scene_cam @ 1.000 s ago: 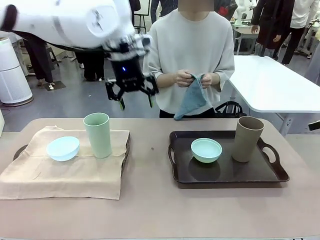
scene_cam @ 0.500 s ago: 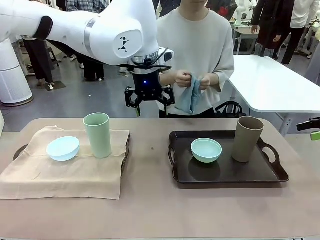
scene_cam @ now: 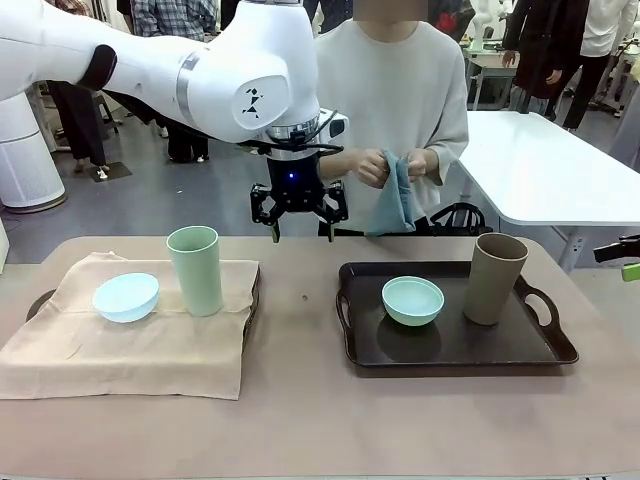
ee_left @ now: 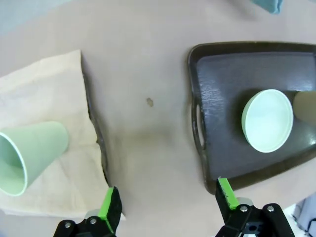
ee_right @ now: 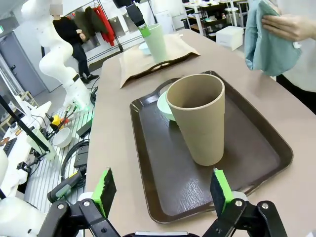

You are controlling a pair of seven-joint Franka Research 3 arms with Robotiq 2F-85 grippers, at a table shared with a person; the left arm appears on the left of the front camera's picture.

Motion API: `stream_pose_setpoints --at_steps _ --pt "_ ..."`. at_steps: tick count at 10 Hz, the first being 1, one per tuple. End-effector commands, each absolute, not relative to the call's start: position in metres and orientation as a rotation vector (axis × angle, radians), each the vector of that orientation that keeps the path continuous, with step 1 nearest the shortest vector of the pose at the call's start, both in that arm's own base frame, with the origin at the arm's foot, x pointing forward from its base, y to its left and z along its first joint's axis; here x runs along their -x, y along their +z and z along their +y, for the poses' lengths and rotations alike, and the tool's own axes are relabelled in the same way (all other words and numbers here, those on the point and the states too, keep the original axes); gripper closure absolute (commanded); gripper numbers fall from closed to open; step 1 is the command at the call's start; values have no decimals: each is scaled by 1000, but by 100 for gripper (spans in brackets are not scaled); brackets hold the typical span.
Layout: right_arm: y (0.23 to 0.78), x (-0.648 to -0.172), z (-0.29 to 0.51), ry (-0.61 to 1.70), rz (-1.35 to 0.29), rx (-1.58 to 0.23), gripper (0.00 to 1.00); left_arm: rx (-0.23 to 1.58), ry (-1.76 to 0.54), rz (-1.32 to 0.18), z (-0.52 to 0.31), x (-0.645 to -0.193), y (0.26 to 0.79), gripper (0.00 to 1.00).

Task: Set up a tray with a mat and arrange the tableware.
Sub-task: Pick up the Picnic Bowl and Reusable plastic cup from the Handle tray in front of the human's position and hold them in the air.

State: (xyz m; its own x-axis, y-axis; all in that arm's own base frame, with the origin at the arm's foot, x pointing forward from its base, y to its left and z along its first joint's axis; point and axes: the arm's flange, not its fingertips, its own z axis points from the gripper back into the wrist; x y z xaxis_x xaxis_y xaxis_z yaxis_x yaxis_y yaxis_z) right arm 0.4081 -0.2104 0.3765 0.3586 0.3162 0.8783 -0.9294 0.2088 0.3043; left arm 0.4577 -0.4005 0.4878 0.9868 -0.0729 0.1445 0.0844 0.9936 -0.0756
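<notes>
"The dark tray (scene_cam: 450,348) has no mat yet. If the person lays that blue cloth (scene_cam: 396,195) over it, the tan cup (scene_cam: 495,277) standing there could topple."

"Agreed. Left gripper (scene_cam: 298,230), fingers apart, hangs just beside the cloth. Right gripper (ee_right: 162,187), fingers spread and empty, faces the cup."

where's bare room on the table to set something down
Bare table between the cloth and the dark tray, and along the near edge. The tray's front edge is free; its middle holds a bowl and cup.
</notes>
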Motion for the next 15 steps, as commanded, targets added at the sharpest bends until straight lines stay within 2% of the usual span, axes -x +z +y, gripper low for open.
stream_pose_setpoints --at_steps 1,3,6,8,15 --pt "376 -408 -210 999 -774 -986 0 175 -73 -166 -401 -465 490 0" --pt "361 -430 -219 1150 -775 -922 0 222 -37 -222 -416 -468 483 0" --pt "340 -443 -208 1300 -736 -879 0 178 -89 -116 -456 -462 457 0" --pt "329 -453 -193 1388 -741 -919 0 145 -140 -95 -481 -460 449 0" --pt "332 -470 -151 1509 -781 -940 0 147 -219 -43 -502 -462 428 0"
